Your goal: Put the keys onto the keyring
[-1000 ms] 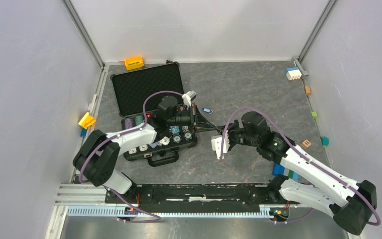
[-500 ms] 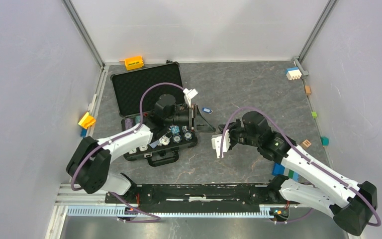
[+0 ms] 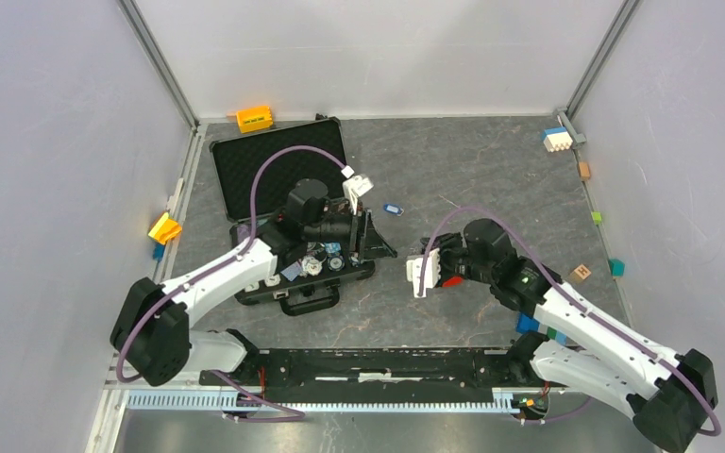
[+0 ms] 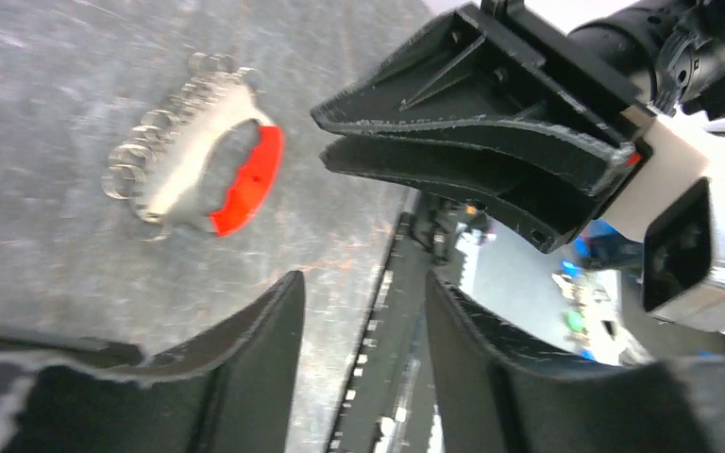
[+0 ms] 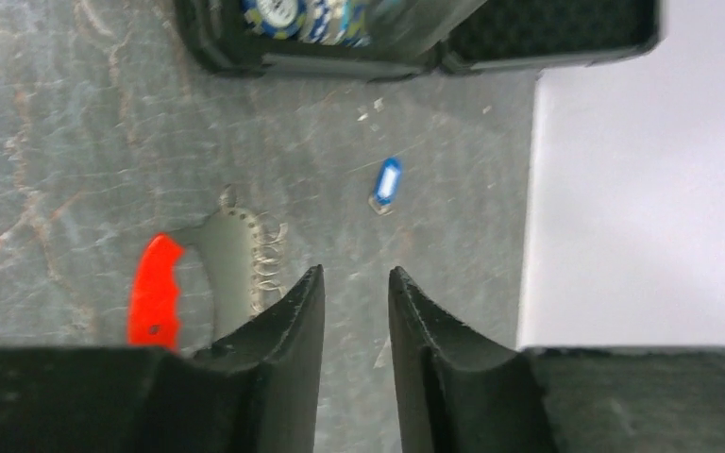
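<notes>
One keyring [image 5: 228,247] loose, just beside the right pincer [image 5: 354,283].

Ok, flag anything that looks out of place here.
The keyring lies loose on the table between the arms; the left fingers and right fingers stand open, empty. The blue key lies apart from it, unthreaded, near the open case.
</notes>
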